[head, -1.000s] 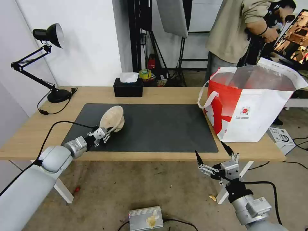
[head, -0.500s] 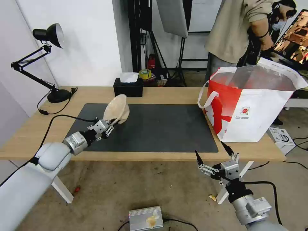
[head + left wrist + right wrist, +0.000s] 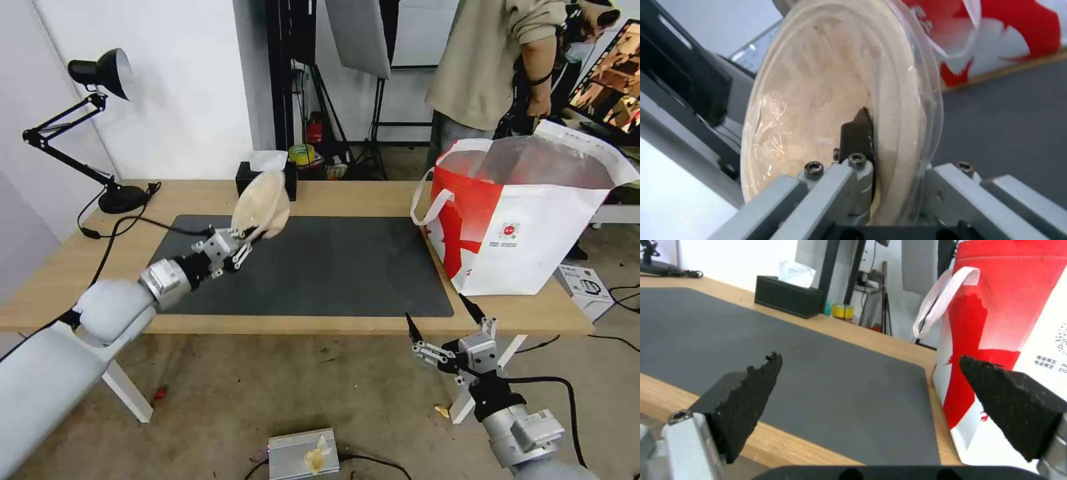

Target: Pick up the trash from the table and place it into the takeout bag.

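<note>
The left gripper (image 3: 241,241) is clamped on the rim of the beige stained shallow bowl (image 3: 262,205), one dark finger (image 3: 857,133) pressed against the bowl's inner face in the left wrist view. Since a second ago the bowl has gone up and away from the near-left part of the large dark grey rectangular mat (image 3: 333,267); it is now tilted on edge in the air above the mat's far-left part, in front of the black tissue box (image 3: 245,181) near the far edge of the long light-wood counter (image 3: 373,193). The large boxy white-and-red takeout bag (image 3: 520,227) stands at the counter's right end, well apart from the bowl, as it stood before. The right gripper (image 3: 445,327) is held level, above counter height, at the counter's near edge with its fingers spread apart, holding nothing, unchanged from the earlier frames.
</note>
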Controlling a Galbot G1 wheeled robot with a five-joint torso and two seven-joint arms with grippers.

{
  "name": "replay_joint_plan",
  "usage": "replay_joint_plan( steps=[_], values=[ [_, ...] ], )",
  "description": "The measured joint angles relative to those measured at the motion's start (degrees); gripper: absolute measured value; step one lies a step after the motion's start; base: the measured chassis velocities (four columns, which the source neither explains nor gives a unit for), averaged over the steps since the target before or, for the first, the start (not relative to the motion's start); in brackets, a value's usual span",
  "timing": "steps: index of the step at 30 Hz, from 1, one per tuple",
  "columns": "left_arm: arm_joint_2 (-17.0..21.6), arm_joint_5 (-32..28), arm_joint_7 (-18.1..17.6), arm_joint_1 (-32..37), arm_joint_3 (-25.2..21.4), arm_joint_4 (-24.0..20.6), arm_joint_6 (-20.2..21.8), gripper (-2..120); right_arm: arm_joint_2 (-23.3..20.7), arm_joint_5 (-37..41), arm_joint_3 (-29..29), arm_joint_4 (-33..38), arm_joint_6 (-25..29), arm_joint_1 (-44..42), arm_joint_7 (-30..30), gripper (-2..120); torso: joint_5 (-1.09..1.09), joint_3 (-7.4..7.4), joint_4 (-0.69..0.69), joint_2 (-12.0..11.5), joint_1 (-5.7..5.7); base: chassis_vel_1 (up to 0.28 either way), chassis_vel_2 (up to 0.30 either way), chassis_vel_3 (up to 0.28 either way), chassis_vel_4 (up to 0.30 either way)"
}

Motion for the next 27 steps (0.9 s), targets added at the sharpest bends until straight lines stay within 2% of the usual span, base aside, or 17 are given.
replay_joint_plan(
  steps=[3,4,7,8,12,17,21,22,25,27],
  values=[
    [0.31,-1.08,-1.06,-5.19,4.12,0.48,-0.14,1,0.00,0.00,0.01,0.00,0.00,0.00,0.00,100,0.01,0.00,0.00,0.00,0.00,0.000,0.000,0.000,0.000],
    [0.31,-1.08,-1.06,-5.19,4.12,0.48,-0.14,1,0.00,0.00,0.01,0.00,0.00,0.00,0.00,100,0.01,0.00,0.00,0.00,0.00,0.000,0.000,0.000,0.000],
    [-0.03,-1.87,-2.74,-12.31,10.47,1.79,-0.41,1,0.00,0.00,0.00,0.00,0.00,0.00,0.00,100,-0.01,0.00,0.00,-0.01,0.00,0.000,0.000,0.000,0.000],
    [-0.03,-1.87,-2.74,-12.31,10.47,1.79,-0.41,1,0.00,0.00,0.00,0.00,0.00,0.00,0.00,100,-0.01,0.00,0.00,-0.01,0.00,0.000,0.000,0.000,0.000],
    [-1.45,-2.08,-3.62,-22.06,18.00,3.95,-0.42,1,0.00,0.00,0.00,0.00,0.00,0.00,0.00,100,0.00,0.00,-0.01,0.00,0.01,0.000,0.000,0.000,0.000],
    [-2.43,-2.55,-3.75,-27.41,22.51,5.43,-0.25,1,0.00,0.00,0.00,0.00,0.00,0.00,0.00,100,0.00,0.00,0.00,0.00,0.01,0.000,0.000,0.000,0.000],
    [-4.48,-3.25,-3.99,-34.34,29.28,7.53,0.08,1,0.00,0.00,0.00,0.00,0.00,0.01,0.00,100,0.00,0.00,0.00,0.00,0.01,0.000,0.000,0.000,0.000],
    [-4.48,-3.25,-3.99,-34.34,29.28,7.53,0.08,1,0.00,0.00,0.00,0.00,0.00,0.01,0.00,100,0.00,0.00,0.00,0.00,0.01,0.000,0.000,0.000,0.000],
    [-7.02,-3.56,-4.59,-40.09,34.43,9.40,0.76,1,0.00,0.00,0.00,0.00,0.00,0.00,0.00,100,-0.01,0.01,0.01,0.00,0.00,0.000,0.000,0.000,0.000],
    [-8.16,-3.81,-4.75,-42.50,36.29,10.42,0.84,1,0.00,0.00,0.00,0.00,0.00,0.01,0.00,100,0.00,0.00,-0.01,0.00,0.01,0.000,0.000,0.000,0.000]
  ],
)
